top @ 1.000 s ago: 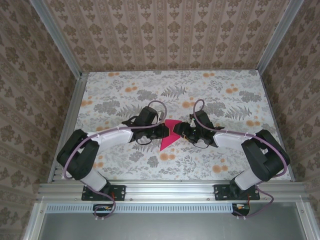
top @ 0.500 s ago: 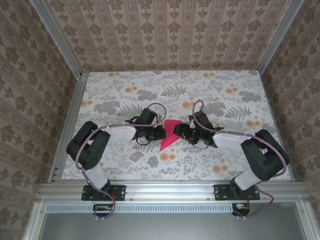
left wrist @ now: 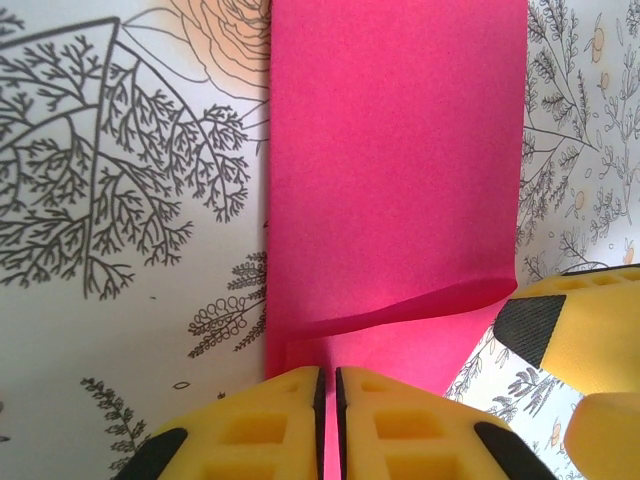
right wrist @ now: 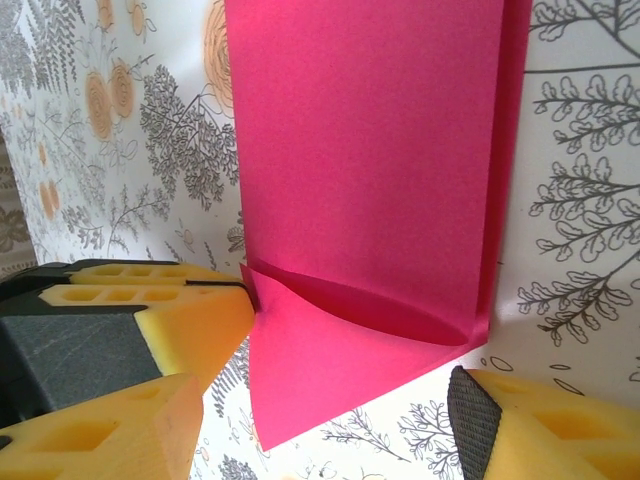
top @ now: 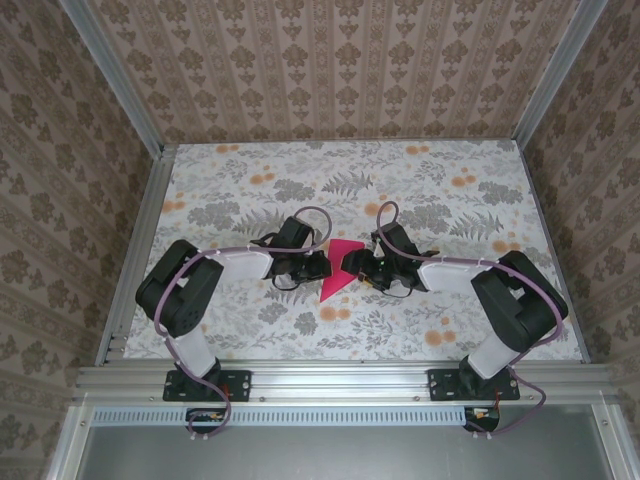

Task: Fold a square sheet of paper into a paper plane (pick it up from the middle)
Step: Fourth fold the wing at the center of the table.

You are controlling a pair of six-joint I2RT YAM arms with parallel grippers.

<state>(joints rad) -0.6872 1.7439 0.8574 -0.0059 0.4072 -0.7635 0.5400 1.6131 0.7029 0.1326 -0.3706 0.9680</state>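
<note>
The magenta-pink sheet of paper lies folded on the flowered table between the two arms, tapering to a point toward the near edge. A folded flap bulges up from the paper in the left wrist view. My left gripper is at its left edge, and its yellow jaws are shut on the paper. The right wrist view shows those fingers pinching a corner of the paper. My right gripper stands open, one finger on each side of the flap's near end and clear of it.
The flowered tabletop stretches free behind and to both sides. Aluminium rails run along its left edge and its front edge. Wallpapered walls close in the back and the sides.
The left arm's elbow has swung in toward the right, and the right arm's elbow has shifted left. Both grippers stay at the paper, which has barely moved.
</note>
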